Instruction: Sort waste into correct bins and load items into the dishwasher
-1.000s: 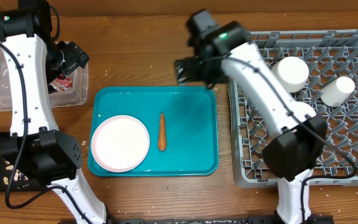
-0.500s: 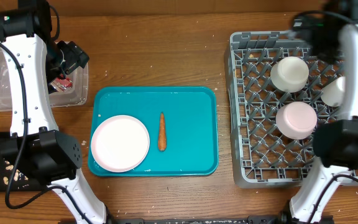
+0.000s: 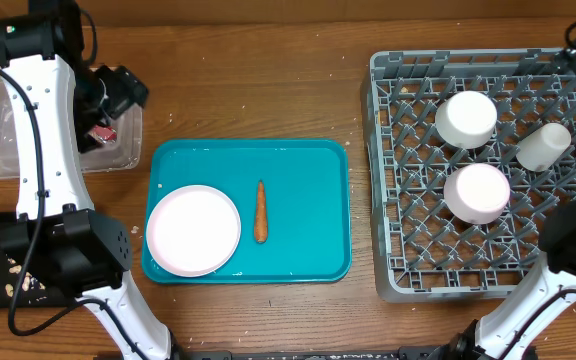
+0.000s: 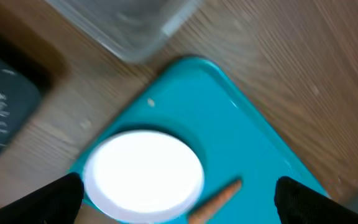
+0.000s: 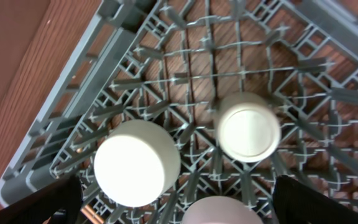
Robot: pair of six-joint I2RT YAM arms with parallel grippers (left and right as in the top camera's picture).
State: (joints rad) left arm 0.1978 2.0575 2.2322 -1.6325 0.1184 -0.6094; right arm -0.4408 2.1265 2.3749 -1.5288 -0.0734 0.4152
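We are sorting with the left gripper [image 4: 179, 193] and right gripper [image 5: 176, 194] both spread wide, empty, and judging the carrot [image 3: 260, 211] next, needing a pinch across its width.

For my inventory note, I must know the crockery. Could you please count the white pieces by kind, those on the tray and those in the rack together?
Plate: 1, on the teal tray
Bowls: 2, upside down in the grey rack
Cup: 1, upside down in the rack
Total: 4
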